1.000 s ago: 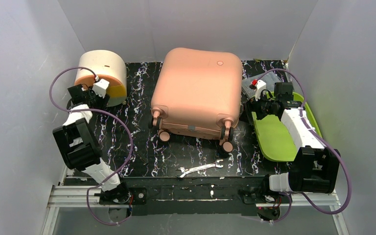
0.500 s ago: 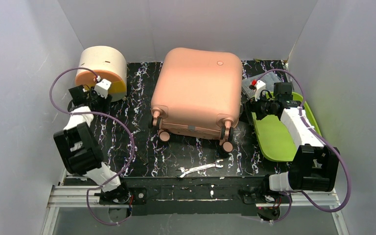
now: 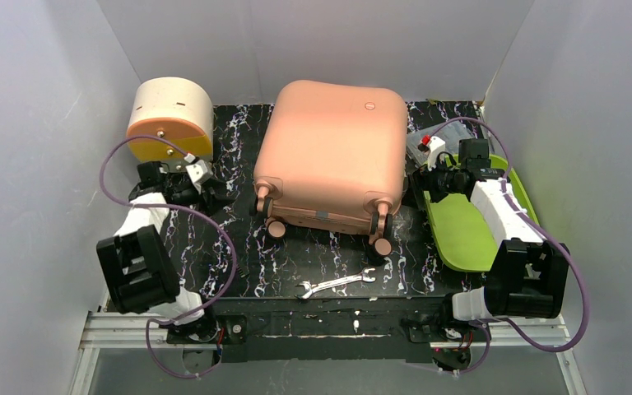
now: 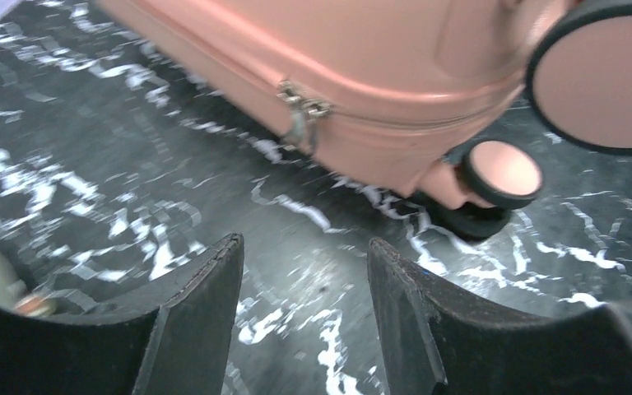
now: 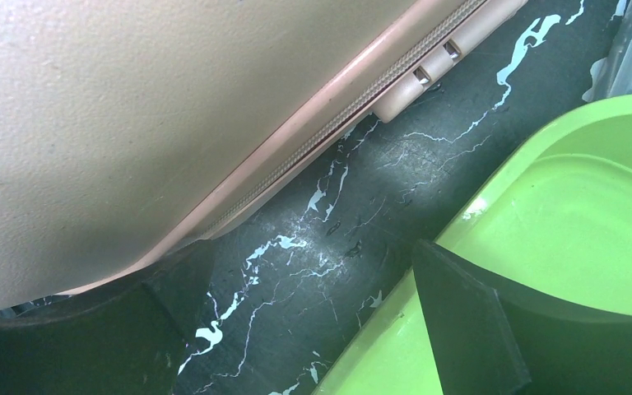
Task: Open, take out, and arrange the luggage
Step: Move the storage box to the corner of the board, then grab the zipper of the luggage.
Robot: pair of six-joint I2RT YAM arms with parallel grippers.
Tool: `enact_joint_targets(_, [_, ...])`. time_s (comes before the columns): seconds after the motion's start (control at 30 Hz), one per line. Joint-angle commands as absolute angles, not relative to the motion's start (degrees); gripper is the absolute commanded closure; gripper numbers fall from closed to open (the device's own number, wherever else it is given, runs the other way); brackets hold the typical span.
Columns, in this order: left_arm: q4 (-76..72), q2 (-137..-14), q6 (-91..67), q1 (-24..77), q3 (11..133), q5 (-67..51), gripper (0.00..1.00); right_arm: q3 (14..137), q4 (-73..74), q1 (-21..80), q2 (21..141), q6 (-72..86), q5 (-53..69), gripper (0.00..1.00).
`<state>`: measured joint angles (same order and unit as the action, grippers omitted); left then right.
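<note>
1. Salmon-pink hard shell: the luggage [image 3: 329, 156] lies flat and zipped shut mid-table [image 3: 239, 247], wheels [image 4: 498, 173] toward the arms' bases
2. The left fingers [image 4: 197, 313] stand apart, empty, low beside its left flank, facing the zipper pulls [image 4: 300, 115]
3. The right fingers [image 5: 469, 329] gape wide, holding nothing, between the right flank and the lime tray [image 5: 592, 222]
4. Best, I judge: centre the left fingers on the dangling pulls, pinch only the tabs, then draw along the seam while the right fingers steady the shell
</note>
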<state>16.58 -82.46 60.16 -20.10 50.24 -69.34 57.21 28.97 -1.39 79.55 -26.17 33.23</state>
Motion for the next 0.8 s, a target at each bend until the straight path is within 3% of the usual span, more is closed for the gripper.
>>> enact_joint_targets(0.0, [22.97,-87.94,67.42,-17.11,52.66,-80.98,0.44,57.31,29.0,-1.58,78.7,-26.81,34.41,0.0])
enact_joint_targets(0.2, [37.3,-95.4,80.48,-12.76,60.54,-82.54,0.45,57.21,29.05,-1.58,79.5,-27.03,33.93,0.0])
enact_joint_targets(0.47, [38.23,-100.99,82.17,-8.27,64.37,-80.08,0.48,57.34,29.2,-1.58,79.97,-27.14,34.01,0.0])
enact_joint_targets(0.77, [38.41,-103.91,82.47,-7.83,65.99,-80.0,0.58,57.47,29.18,-1.58,80.31,-27.07,34.19,0.0])
